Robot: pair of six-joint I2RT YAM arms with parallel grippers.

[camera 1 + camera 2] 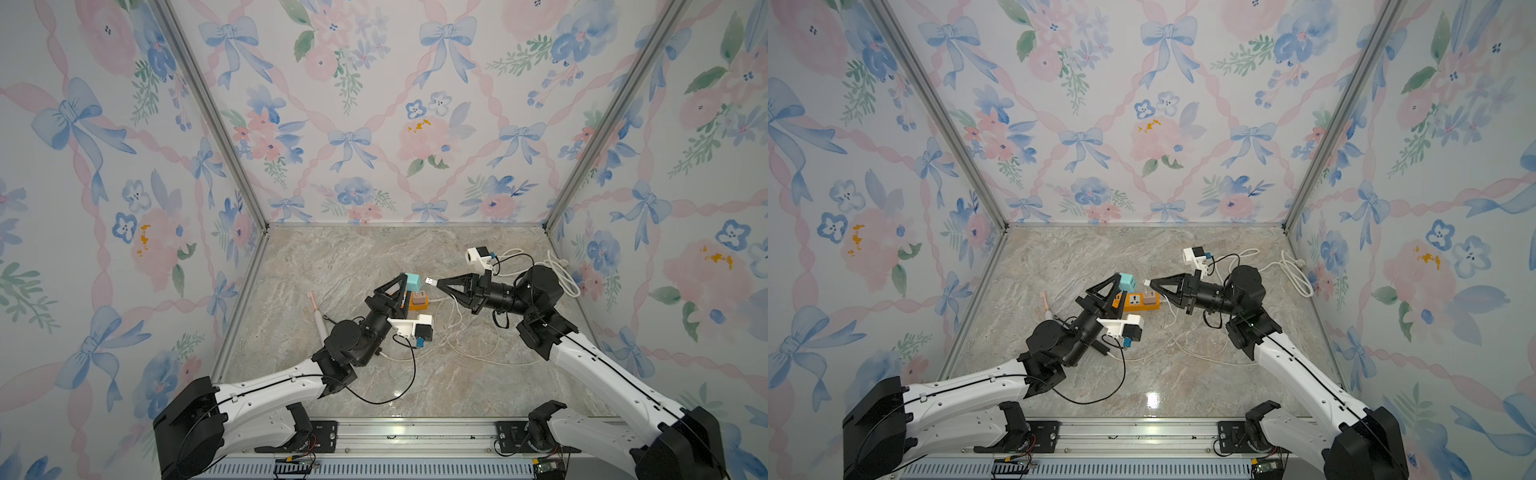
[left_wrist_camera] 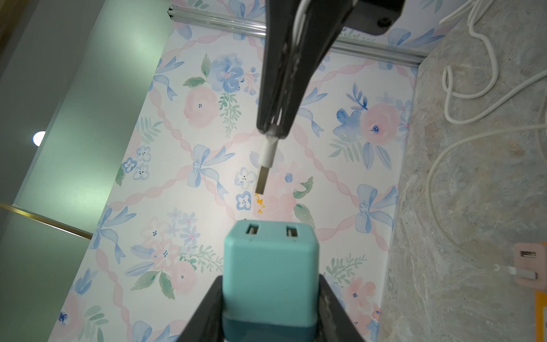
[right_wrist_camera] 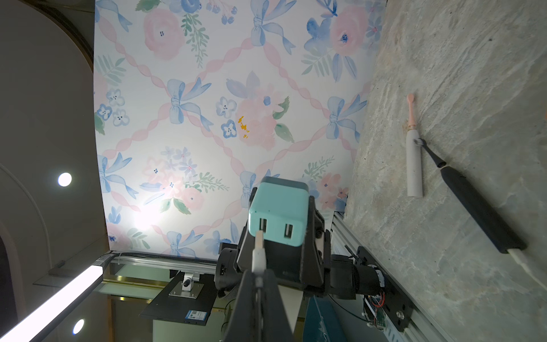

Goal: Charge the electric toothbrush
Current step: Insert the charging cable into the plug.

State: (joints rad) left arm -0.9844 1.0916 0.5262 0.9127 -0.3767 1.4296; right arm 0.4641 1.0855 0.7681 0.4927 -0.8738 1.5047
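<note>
Toothbrushes numbered two, white toothbrush and black toothbrush, well apart from my jaws; my left gripper grasped one charger, my right gripper clenched one USB plug.

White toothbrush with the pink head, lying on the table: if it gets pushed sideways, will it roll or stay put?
The white toothbrush has a round, smooth-looking body lying flat on the table, so it would probably roll. The black toothbrush seems to rest its head against it, so a nudge might shift that too. It looks rigid.
</note>
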